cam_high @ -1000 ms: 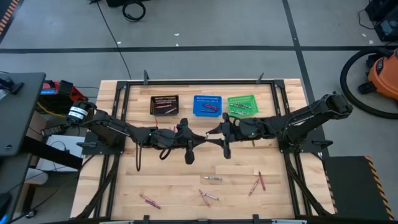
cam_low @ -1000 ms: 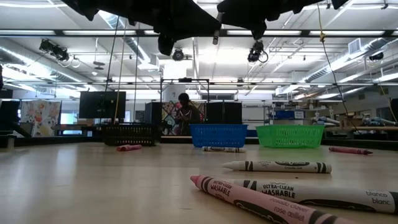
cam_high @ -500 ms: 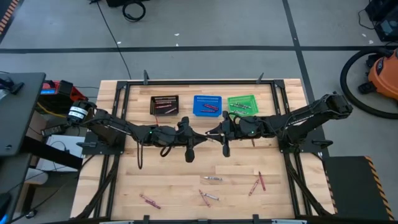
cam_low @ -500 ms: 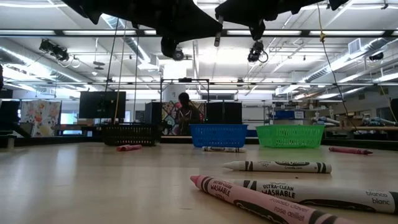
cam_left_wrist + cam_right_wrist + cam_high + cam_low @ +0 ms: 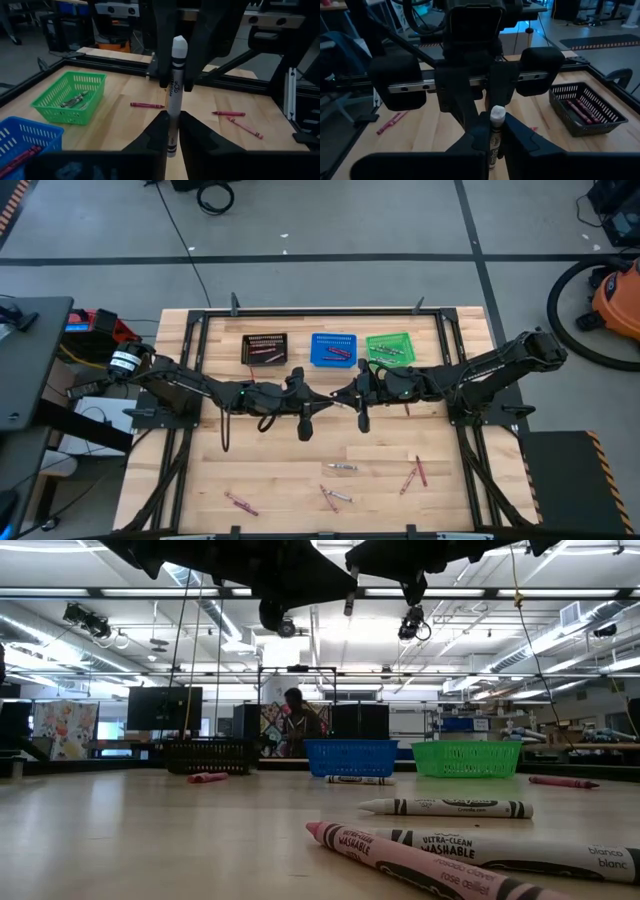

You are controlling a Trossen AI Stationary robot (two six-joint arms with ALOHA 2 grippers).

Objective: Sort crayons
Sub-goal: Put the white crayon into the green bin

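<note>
Nearest crayons (image 5: 400, 858) — "WASHABLE", "ULTRA-CLEAN", "blanco"

Overhead and low views bright, evenly lit; ceiling strip lights (image 5: 330, 592) glare in the low view. Nearest crayons (image 5: 400, 858) slightly soft. Right wrist view dim, bluish; foreground blurred.

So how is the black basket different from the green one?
The black mesh basket holds red crayons, while the green mesh basket holds pale grey crayons. The black one sits toward the left arm's side and the green one toward the right arm's side, with the blue mesh basket between them. Both are small rectangular mesh baskets in one row along the table's far edge.
</note>
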